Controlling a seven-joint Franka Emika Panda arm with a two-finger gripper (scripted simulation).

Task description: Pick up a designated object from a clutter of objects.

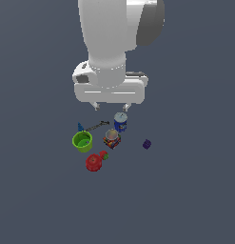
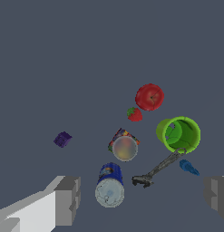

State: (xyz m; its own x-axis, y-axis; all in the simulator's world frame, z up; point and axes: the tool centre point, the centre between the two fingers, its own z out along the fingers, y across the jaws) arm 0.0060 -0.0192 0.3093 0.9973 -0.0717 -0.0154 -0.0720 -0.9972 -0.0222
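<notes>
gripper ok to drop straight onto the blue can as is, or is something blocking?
No, it must first shift over the can. The gripper hangs open high up, off to one side of the blue can, whose top is bare and sits between the fingers in the wrist view. The dark tool and multicoloured box lie close beside it, so finger room looks tight.

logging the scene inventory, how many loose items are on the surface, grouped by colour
red: 2, round fruit and small strawberry
blue: 2, tall can and small cone-shaped piece
green: 1, cup
purple: 1, cube
multicoloured: 1, small box
dark grey: 1, thin tool
clear: 1, round jar
total: 9
</notes>
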